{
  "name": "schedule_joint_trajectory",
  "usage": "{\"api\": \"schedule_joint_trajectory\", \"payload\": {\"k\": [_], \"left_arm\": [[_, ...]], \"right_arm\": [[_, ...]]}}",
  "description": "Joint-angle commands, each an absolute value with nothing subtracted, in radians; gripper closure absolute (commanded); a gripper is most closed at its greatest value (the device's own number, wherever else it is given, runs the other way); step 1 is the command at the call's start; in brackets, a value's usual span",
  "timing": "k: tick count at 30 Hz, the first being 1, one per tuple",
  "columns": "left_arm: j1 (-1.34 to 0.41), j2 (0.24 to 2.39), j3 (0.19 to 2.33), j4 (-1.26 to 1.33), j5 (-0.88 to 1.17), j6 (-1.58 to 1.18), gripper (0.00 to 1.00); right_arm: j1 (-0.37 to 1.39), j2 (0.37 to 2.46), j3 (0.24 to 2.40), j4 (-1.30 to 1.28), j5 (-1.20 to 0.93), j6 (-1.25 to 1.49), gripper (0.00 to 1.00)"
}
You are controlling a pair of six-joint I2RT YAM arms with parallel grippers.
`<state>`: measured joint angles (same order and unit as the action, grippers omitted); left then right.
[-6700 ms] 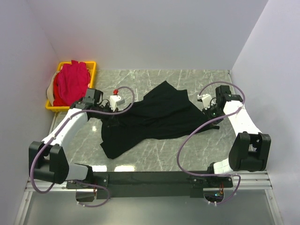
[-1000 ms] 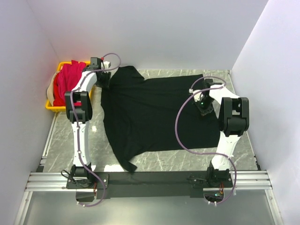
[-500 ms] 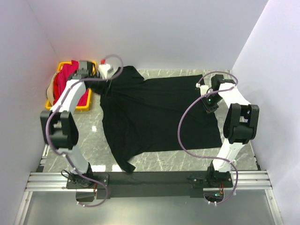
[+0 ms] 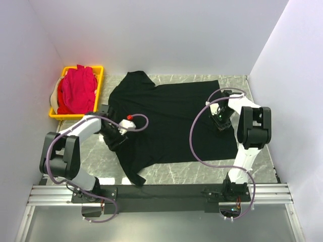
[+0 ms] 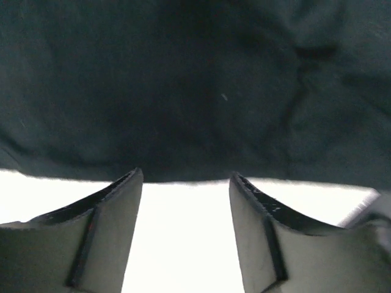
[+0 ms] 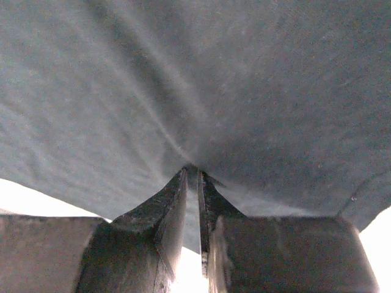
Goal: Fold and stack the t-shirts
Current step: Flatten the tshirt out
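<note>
The bench [image 4: 202, 169] holds the big black t-shirt [image 4: 171, 121]. It lies spread out almost flat between my two tools. Its long way runs across me, from my left tool over to my right tool. I think the end with the sleeves is on my left side and the straight bottom edge is on my right side.

The pink t-shirts [image 4: 75, 93] are piled in the yellow crate [image 4: 100, 70], just past my left tool and close beside the black one.

My right tool [image 4: 221, 123] sits on the right part of the black t-shirt. It is almost fully closed, and it pinches a little ridge of black cloth between its tips [image 6: 192, 174].

My left tool [image 4: 115, 141] is low at the left edge of the black t-shirt. Its two fingers [image 5: 116, 201] stand apart and hold nothing. I see bare bench between them, and the cloth edge lies right in front of the tips.

I think the next move needs my left tool to push forward just a bit and close on that edge. It is the nearer one to that side. Then both ends are held for a fold.
</note>
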<state>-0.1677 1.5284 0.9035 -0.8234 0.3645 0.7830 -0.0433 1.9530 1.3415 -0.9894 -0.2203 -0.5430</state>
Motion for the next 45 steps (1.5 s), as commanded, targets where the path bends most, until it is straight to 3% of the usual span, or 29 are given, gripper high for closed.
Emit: {"api": "schedule_joint_trajectory", "payload": {"k": [1,6,17,19,24,26,32,38,41,45], "left_arm": [[-0.213,1.535,0.870,-0.646,0.252,0.782,0.38],[-0.213,1.594,0.845,-0.696,0.183,0.866,0.58],[-0.186,1.448,0.847,-1.081,0.228,1.028,0.68],[-0.164,1.445,0.923,-1.098,0.251,1.014,0.67],[-0.147,1.431,1.066,-1.151,0.409,0.999,0.38],[-0.176,1.413,1.025,-1.115,0.413,0.989,0.32],[-0.268,1.394,0.852,-0.881,0.347,0.931,0.31],[-0.296,1.445,0.782,-0.683,0.213,0.882,0.44],[-0.293,1.515,0.799,-0.626,0.164,0.867,0.67],[-0.246,1.633,0.856,-0.574,0.095,0.902,0.88]], "right_arm": [[-0.035,1.980,1.316,-0.953,-0.161,-0.535,0.80],[-0.018,1.964,1.260,-0.951,-0.118,-0.548,0.81],[-0.005,1.789,1.127,-1.040,-0.074,-0.634,0.82],[-0.008,1.757,1.173,-1.029,-0.077,-0.618,0.82],[-0.028,1.710,1.269,-1.088,-0.207,-0.626,0.80],[-0.005,1.721,1.267,-1.111,-0.213,-0.630,0.79],[0.025,1.804,1.201,-1.057,-0.213,-0.612,0.78],[0.031,1.940,1.241,-0.953,-0.106,-0.533,0.80],[0.032,2.008,1.301,-0.910,-0.013,-0.494,0.83],[0.035,2.069,1.411,-0.859,0.110,-0.465,0.89]]}}
